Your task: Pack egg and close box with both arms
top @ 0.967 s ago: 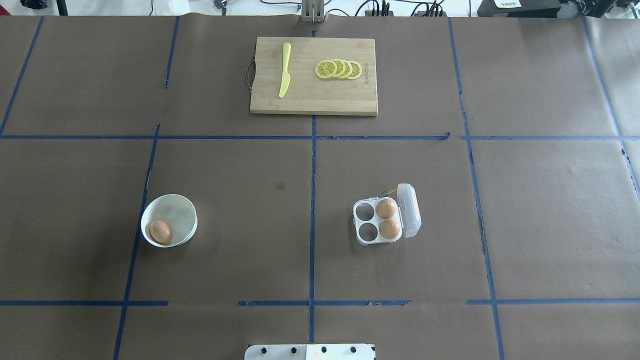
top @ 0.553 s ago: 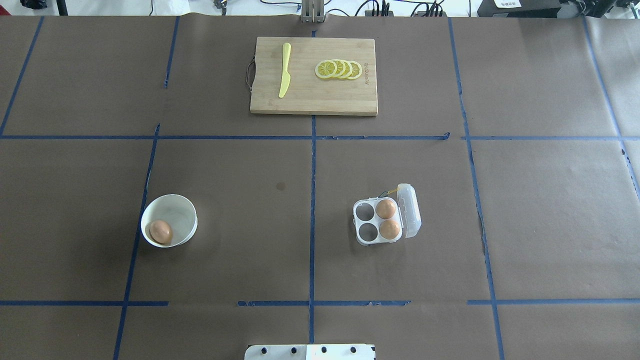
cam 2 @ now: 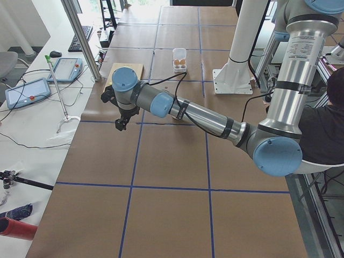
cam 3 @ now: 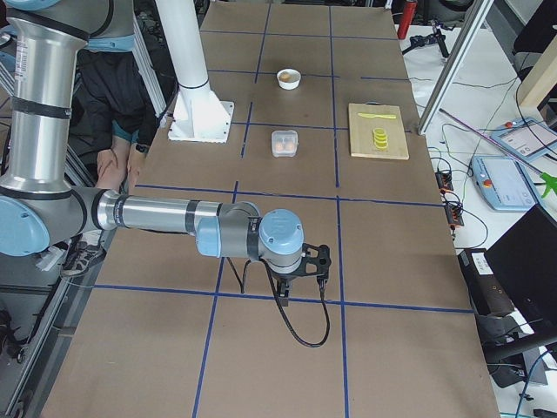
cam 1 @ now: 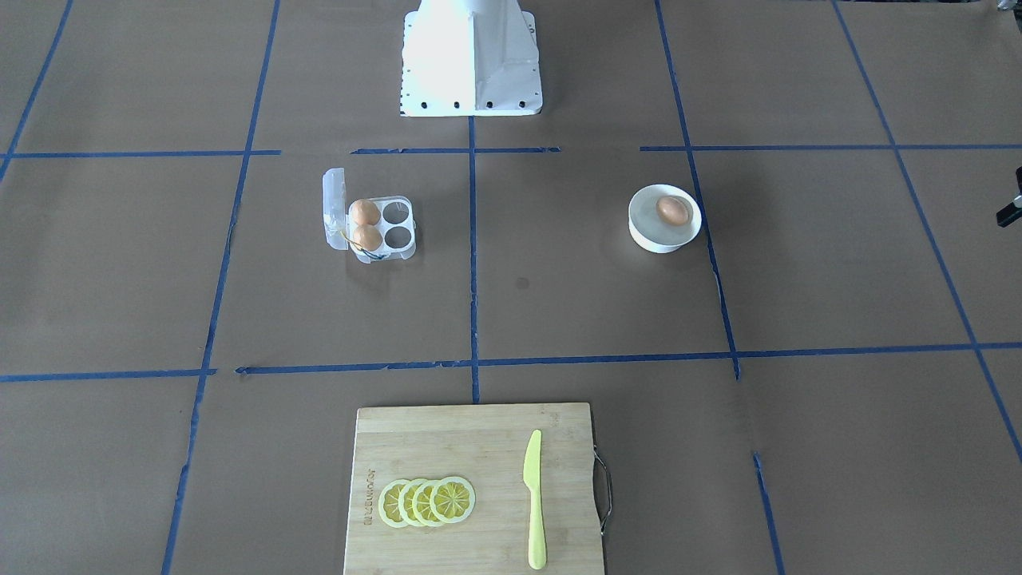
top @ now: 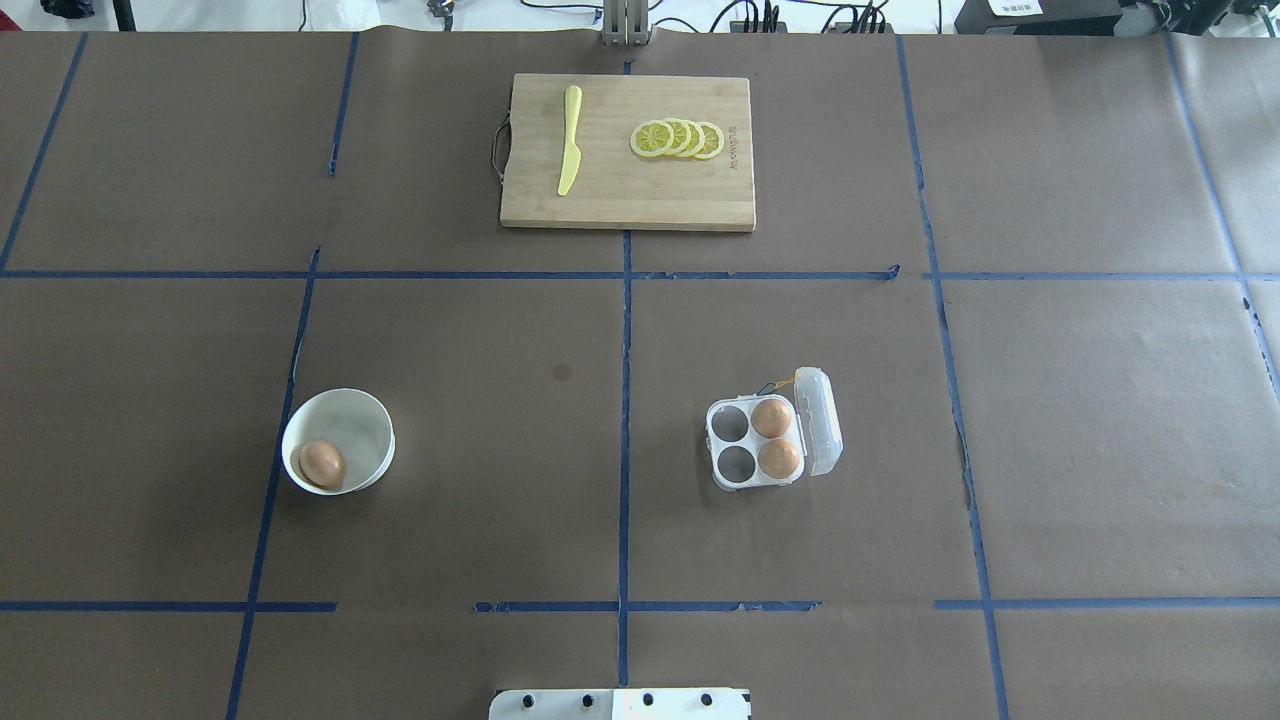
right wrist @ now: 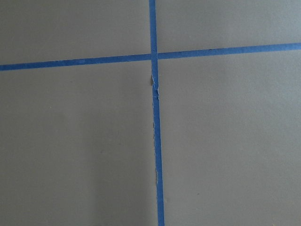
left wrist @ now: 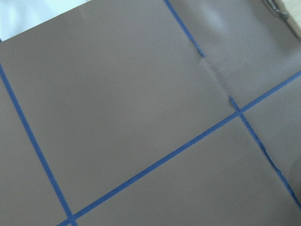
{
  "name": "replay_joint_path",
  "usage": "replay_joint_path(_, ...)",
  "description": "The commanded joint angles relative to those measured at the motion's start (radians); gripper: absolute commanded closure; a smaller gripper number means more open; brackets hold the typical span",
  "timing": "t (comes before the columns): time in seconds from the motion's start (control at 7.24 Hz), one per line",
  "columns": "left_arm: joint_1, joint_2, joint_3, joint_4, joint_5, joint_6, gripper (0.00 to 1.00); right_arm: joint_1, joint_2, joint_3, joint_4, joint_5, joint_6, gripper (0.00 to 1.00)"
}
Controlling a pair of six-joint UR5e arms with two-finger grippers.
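Moved since earlier frame: only left gripper. Egg [top: 321, 463] same place in white bowl [top: 375, 420], well apart from box [top: 733, 443]. Box lid [top: 818, 420] open, two cups filled, two empty. Left gripper [cam 2: 122, 119], right gripper [cam 3: 300, 277]: over bare table ends, fingers wide open. Judgement: packing not begun.

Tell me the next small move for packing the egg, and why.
Probably swing the left gripper in over the white bowl: the egg lies there on the robot's left, the box stands open with two empty cups, and that gripper hangs far out to that side.
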Motion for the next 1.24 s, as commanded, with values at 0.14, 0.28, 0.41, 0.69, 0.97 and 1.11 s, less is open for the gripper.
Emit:
replay_joint_path(0.14,0.276,-0.005,-0.224,-0.094,0.171,-0.754,0.0,0.0,0.004,-0.002,0.002,0.001,-0.005,0.0)
replay_joint_path(0.28,0.382,0.004,-0.286,-0.094,0.268,-0.939,0.0,0.0,0.004,0.0,0.002,0.001,-0.003,0.0)
replay_joint_path(0.41,0.507,0.004,-0.305,-0.095,0.386,-1.123,0.01,0.0,0.004,0.0,0.002,0.001,-0.002,0.0)
replay_joint_path(0.69,0.736,0.004,-0.296,-0.088,0.602,-1.441,0.04,0.0,0.006,0.001,0.002,0.001,-0.002,0.0)
replay_joint_path(0.97,0.804,0.004,-0.288,-0.051,0.652,-1.502,0.11,0.0,0.006,0.001,0.002,0.001,-0.002,0.0)
replay_joint_path(1.11,0.856,-0.002,-0.273,0.005,0.728,-1.502,0.11,0.0,0.006,0.001,0.002,0.003,-0.002,0.0)
